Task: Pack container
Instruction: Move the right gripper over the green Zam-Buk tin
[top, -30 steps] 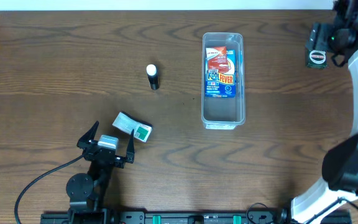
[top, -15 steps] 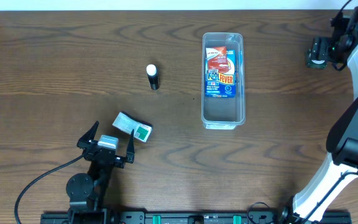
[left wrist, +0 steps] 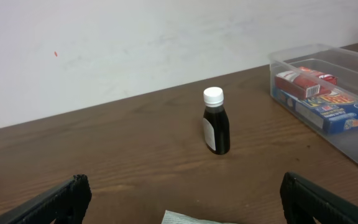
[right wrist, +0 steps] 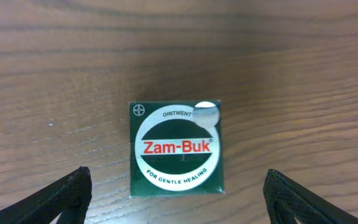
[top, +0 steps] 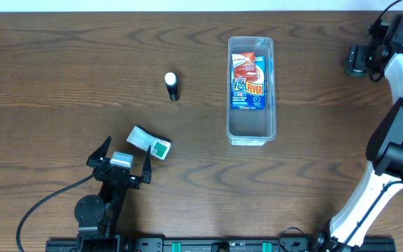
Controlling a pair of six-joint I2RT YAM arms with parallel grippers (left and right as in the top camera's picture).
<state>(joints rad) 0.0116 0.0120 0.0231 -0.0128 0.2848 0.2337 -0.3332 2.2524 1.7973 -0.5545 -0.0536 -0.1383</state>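
Hovering with jaws spread over a dark-green square Zam-Buk ointment box [right wrist: 176, 149], the right gripper [right wrist: 178, 185] appears lined up for a pick, well apart from the clear plastic rectangular container [top: 251, 134] near the middle of the brown wooden table [top: 61, 77]; the left gripper [top: 126, 150] waits, likewise spread.

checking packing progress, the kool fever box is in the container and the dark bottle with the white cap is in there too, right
Not quite. The Kool Fever box is in the container, but the dark bottle with the white cap is not. It stands upright on the table, outside the container and off to its left, as the overhead view shows.
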